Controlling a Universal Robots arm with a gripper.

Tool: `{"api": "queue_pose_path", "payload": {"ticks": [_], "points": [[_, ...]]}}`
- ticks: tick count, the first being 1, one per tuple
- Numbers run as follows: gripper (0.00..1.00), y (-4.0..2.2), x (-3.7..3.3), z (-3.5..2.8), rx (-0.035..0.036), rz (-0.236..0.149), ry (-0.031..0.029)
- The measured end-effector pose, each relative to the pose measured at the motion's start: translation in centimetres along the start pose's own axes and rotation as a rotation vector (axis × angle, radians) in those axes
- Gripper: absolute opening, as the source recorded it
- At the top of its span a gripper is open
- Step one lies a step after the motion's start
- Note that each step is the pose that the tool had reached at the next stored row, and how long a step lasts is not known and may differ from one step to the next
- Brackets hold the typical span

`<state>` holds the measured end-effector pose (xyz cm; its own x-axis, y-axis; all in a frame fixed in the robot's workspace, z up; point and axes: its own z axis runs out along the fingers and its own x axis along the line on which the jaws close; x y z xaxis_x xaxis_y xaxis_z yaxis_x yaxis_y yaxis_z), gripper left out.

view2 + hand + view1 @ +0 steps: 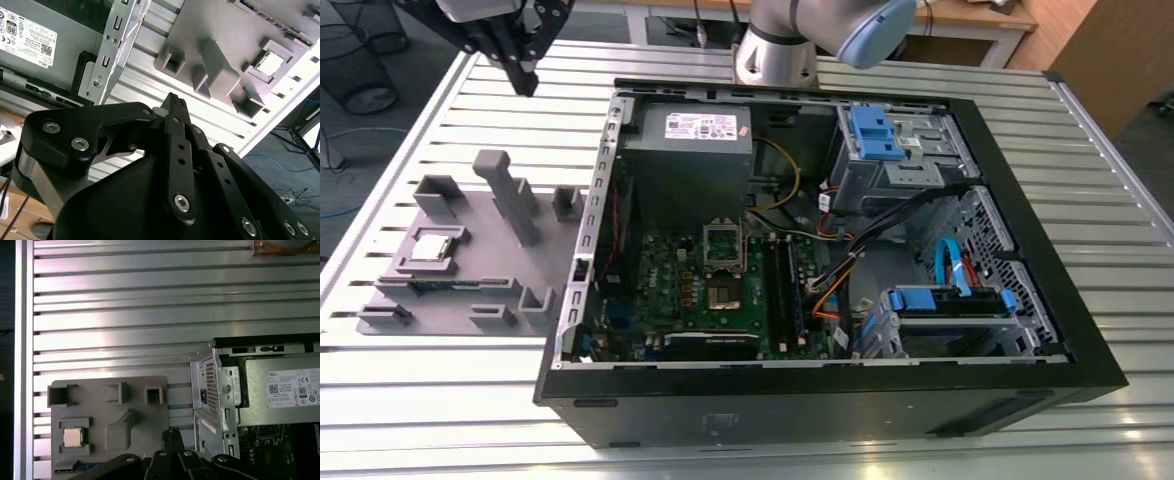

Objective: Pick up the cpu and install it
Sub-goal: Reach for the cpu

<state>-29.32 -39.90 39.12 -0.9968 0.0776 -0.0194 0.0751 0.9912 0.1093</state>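
Note:
The cpu (435,245), a small square chip with a pale metal top, lies in a raised pocket of the grey fixture plate (480,290) on the exterior view's left. It shows in both wrist views, cpu (271,63) and cpu (73,437). My gripper (524,85) hangs high above the table behind the fixture, well away from the chip, shut with nothing in it. Its black fingertips (175,101) are closed together, as also in the first wrist view, gripper (172,434). Inside the open computer case (1067,330), the green board (680,300) carries the socket (724,296) with its dark frame (723,240) swung up.
The case holds a grey power supply (694,150), blue drive brackets (870,130) and loose cables (881,235). Tall grey posts (507,195) stand on the fixture. The arm's base (781,50) rises behind the case. Everything rests on a slatted aluminium table (454,400).

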Motion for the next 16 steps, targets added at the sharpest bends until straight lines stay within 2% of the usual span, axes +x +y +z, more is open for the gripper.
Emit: {"api": "queue_pose_path", "payload": {"ticks": [16], "points": [[0.10,-0.05,0.69,-0.02,0.0000,0.000,0.0000]]}}
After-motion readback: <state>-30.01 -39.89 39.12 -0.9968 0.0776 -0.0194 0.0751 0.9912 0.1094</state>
